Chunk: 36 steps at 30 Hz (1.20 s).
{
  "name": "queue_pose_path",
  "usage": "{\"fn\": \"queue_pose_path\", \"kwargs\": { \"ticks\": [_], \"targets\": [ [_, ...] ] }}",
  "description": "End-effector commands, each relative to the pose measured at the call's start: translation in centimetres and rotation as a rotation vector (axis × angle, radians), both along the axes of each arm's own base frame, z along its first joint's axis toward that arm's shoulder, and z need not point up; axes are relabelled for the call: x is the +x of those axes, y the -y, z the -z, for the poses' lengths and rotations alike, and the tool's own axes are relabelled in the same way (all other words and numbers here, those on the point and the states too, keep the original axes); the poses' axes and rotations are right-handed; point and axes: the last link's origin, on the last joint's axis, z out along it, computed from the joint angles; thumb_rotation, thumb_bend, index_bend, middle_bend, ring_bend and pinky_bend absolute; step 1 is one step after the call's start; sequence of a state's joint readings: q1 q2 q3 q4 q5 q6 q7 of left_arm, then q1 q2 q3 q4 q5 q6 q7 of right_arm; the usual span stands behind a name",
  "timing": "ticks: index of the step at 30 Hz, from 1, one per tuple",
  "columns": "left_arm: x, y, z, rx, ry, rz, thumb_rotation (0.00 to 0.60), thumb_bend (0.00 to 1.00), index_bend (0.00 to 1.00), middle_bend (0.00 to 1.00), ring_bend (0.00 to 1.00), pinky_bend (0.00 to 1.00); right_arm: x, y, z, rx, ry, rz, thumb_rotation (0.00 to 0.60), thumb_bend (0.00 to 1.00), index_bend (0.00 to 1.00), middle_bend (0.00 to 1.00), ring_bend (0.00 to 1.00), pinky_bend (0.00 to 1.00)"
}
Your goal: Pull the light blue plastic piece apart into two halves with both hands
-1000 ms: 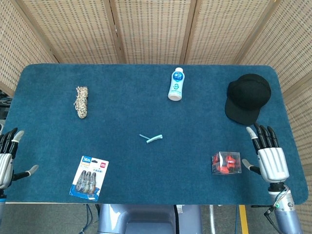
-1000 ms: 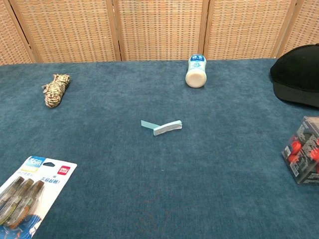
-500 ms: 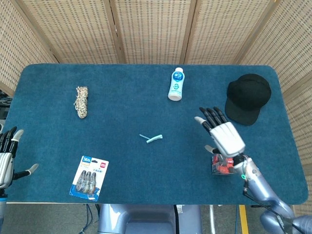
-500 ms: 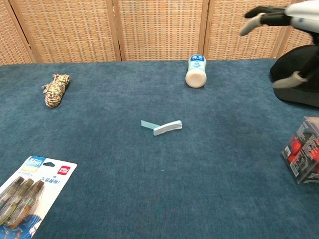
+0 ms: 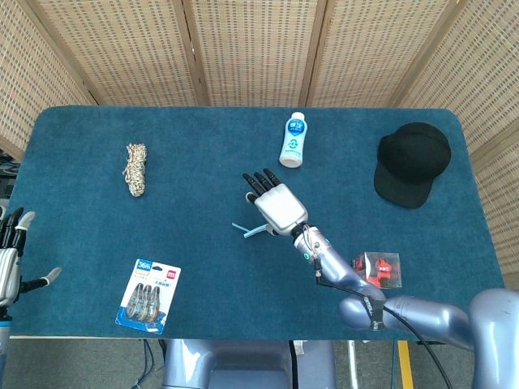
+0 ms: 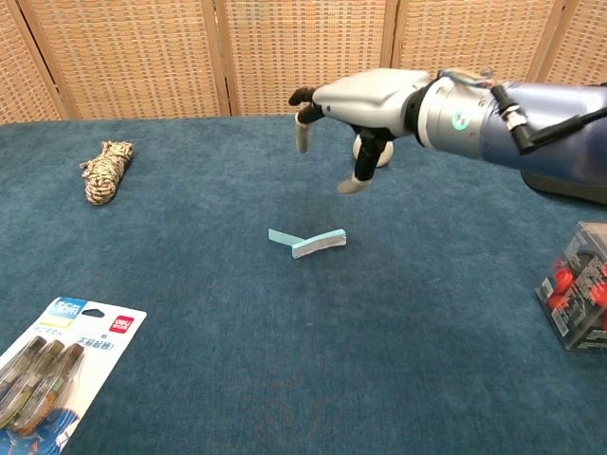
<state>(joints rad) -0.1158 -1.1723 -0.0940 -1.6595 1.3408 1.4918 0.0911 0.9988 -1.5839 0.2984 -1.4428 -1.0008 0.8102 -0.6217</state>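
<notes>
Right hand (image 5: 278, 207) open, above blue piece (image 6: 307, 241) | left hand (image 5: 10, 259) idle

Bare cloth rings the light blue plastic piece (image 6: 307, 242); bottle (image 5: 293, 139), rope bundle (image 5: 135, 169) and blister pack (image 5: 149, 296) lie well apart.

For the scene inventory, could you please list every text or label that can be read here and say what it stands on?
"36" on the blue header of the blister pack; the rest of that header is too small to read.
Red logo square on the same card: illegible.
Blue print on the white bottle: too blurred to read.
Black cap and clear box: no text visible.
</notes>
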Motion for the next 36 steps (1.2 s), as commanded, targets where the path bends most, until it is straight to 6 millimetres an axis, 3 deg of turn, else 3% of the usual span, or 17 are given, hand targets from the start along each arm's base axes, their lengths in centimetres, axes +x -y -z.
{"fn": "queue_pose_path", "kwargs": {
  "ticks": [1, 4, 15, 36],
  "targets": [
    [-0.2, -0.1, 0.0, -0.004, 0.002, -0.008, 0.6, 0.0, 0.0, 0.0, 0.0, 0.0, 0.0, 0.2, 2.2, 0.018, -0.05, 0.0, 0.6, 0.35, 0.34, 0.0, 0.0, 0.0],
    [-0.5, -0.5, 0.0, -0.009, 0.008, -0.021, 0.6, 0.0, 0.0, 0.0, 0.0, 0.0, -0.6, 0.6, 4.2, 0.029, -0.097, 0.015, 0.6, 0.38, 0.35, 0.0, 0.0, 0.0],
    [-0.5, -0.6, 0.1, -0.028, 0.015, -0.021, 0.6, 0.0, 0.0, 0.0, 0.0, 0.0, -2.5, -0.1, 7.1, 0.054, -0.122, 0.039, 0.6, 0.36, 0.41, 0.0, 0.0, 0.0],
    [-0.4, -0.5, 0.1, -0.036, 0.018, -0.015, 0.6, 0.0, 0.0, 0.0, 0.0, 0.0, -4.2, 0.4, 8.0, 0.026, -0.085, 0.059, 0.6, 0.36, 0.48, 0.0, 0.0, 0.0]
  ]
}}
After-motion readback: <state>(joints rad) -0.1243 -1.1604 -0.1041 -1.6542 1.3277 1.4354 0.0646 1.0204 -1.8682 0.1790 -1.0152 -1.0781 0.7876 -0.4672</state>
